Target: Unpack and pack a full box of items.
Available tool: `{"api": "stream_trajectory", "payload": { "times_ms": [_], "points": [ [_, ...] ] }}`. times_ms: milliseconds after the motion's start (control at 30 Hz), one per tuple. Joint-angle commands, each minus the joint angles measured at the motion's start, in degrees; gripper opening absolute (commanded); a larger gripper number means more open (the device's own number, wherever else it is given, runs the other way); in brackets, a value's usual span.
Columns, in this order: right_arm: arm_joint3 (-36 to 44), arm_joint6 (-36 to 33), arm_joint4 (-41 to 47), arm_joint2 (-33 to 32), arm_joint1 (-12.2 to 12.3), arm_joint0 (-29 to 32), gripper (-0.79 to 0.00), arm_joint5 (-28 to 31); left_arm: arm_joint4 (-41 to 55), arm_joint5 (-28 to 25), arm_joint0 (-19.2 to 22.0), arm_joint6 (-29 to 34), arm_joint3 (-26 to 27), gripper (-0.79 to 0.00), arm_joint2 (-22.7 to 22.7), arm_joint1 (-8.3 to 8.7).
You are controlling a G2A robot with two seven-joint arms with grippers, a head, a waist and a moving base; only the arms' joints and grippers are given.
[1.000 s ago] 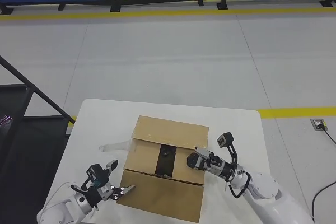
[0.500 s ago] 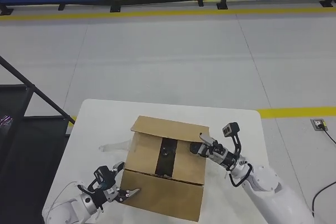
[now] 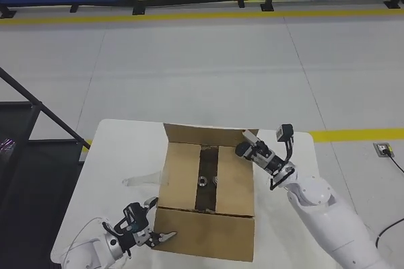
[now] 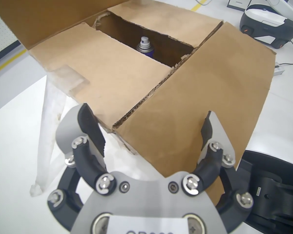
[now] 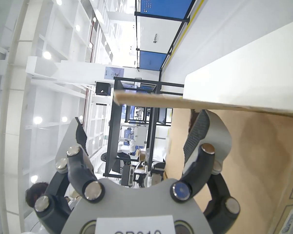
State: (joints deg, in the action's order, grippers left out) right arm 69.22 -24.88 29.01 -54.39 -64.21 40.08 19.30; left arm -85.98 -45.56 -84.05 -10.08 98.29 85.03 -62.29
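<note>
Sitting on white table [image 3: 128, 144], cardboard box [image 3: 202, 232], grey floor [image 3: 188, 67], yellow line [image 3: 363, 134]

Bright, even overhead light, soft shadows.

Top camera overhead, facing down at table [image 3: 128, 148]; wrist cameras close, sharing box [image 4: 127, 83].

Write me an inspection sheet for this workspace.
Surface: white table, carrying the box.
Job's things: cardboard box, far flap raised, near flap folded outward, gap between the inner flaps; spray can upright inside.
Clutter: clear tape strip trailing from the box onto the table.
Grippers: left pincer open at the near flap; right pincer open at the far flap's edge.
Cables: one cable on the floor.
Surroundings: yellow floor line.
</note>
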Motion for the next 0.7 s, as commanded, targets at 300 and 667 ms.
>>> {"api": "stream_trajectory", "payload": {
  "times_ms": [300, 667],
  "points": [
    [-6.76, 8.71, -8.21, 4.12, -3.61, -7.89, 0.000, -1.70, -0.91, 0.31, 0.26, -0.41, 0.06, 0.000, -1.26, 0.32],
    [-17.16, 12.38, -13.74, 9.37, -8.08, -16.14, 0.000, -10.61, -0.89, 0.63, -0.44, -1.08, 0.03, 0.000, -1.38, 0.72]
  ]
}}
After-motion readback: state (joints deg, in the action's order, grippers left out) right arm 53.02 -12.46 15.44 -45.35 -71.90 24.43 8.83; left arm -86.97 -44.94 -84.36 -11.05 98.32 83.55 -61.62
